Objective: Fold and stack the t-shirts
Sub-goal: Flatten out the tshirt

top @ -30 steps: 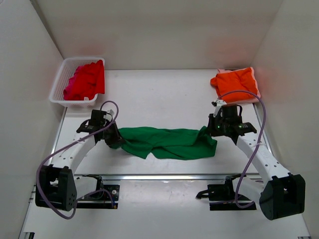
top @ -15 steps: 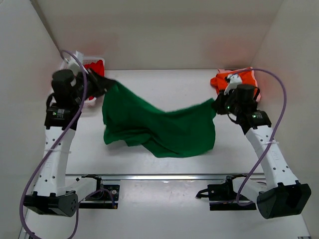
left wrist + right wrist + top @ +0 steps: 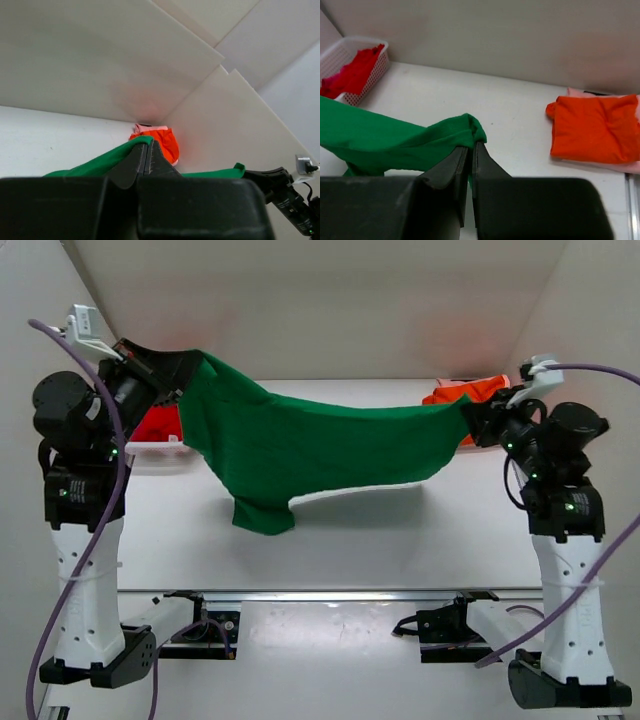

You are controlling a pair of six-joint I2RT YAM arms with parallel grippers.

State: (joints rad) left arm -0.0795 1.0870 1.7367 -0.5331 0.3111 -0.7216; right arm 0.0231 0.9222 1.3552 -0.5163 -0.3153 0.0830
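The green t-shirt (image 3: 310, 445) hangs stretched in the air between both arms, high above the table. My left gripper (image 3: 188, 372) is shut on its left end, which shows at the jaws in the left wrist view (image 3: 100, 162). My right gripper (image 3: 472, 422) is shut on its right end, which shows bunched in the right wrist view (image 3: 440, 135). A folded orange t-shirt (image 3: 470, 392) lies at the back right, also in the right wrist view (image 3: 595, 127) and the left wrist view (image 3: 165, 142). Red and magenta shirts (image 3: 352, 72) lie in the basket.
The white lattice basket (image 3: 350, 47) stands at the back left, mostly hidden behind my left arm in the top view. A pale pink cloth (image 3: 632, 165) lies under the orange shirt. White walls close in the table on three sides.
Both arms have risen from table height, lifting the green shirt off the table and pulling it wide and taut in the air.
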